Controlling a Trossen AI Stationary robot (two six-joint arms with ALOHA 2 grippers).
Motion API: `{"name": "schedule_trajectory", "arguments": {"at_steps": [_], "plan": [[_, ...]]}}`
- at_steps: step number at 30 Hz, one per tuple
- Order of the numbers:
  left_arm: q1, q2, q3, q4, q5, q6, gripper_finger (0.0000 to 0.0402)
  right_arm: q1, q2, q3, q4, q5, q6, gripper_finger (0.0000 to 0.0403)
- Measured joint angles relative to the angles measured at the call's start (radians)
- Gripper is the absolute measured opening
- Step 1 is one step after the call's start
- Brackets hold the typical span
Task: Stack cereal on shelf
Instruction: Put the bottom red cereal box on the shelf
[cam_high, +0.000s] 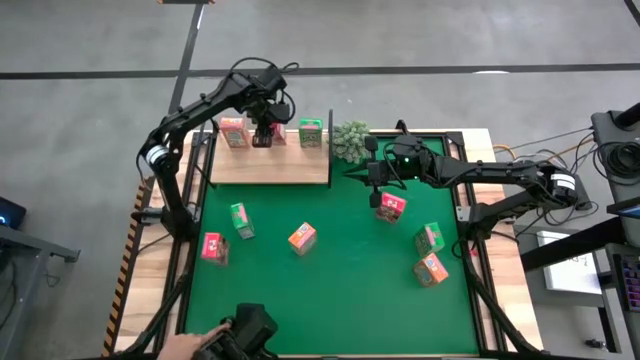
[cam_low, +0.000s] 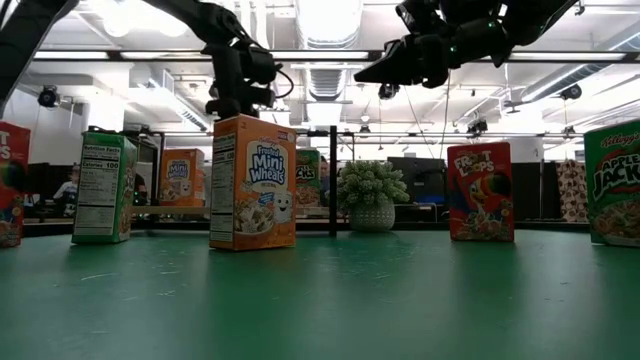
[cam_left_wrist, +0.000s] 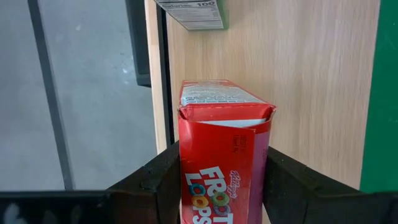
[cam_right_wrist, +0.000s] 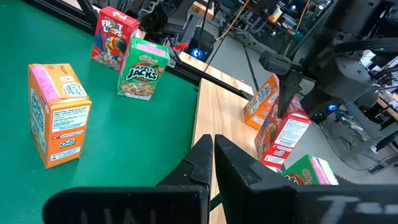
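Shut right gripper (cam_right_wrist: 213, 163) above green mat

Two dark jointed arms, black cables looped along them, white wrist bands, matte black angular fingers

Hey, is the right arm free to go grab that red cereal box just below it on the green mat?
Probably yes. The right tool is shut and empty, hovering above the mat near the red box, which stands alone. It would need to open first. The plant sits beside it, off the path.

Potted plant (cam_high: 351, 140) at green mat (cam_high: 330, 290) edge, person's hand (cam_high: 212, 338) near
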Motion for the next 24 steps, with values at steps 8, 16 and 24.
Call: {"name": "schedule_trajectory", "arguments": {"at_steps": [8,16,24], "plan": [[0.003,0.002,0.0,0.001,-0.002,-0.016,0.0164,0.0,0.0,0.0,0.0,0.0,0.0,0.0009],[0.008,0.002,0.0,0.002,-0.002,-0.031,0.0164,0.0,0.0,0.0,-0.001,0.0,0.0,0.0009],[0.008,0.002,-0.003,0.007,-0.002,-0.049,0.0164,0.0,0.0,0.0,-0.001,0.0,0.0,0.0009]]}}
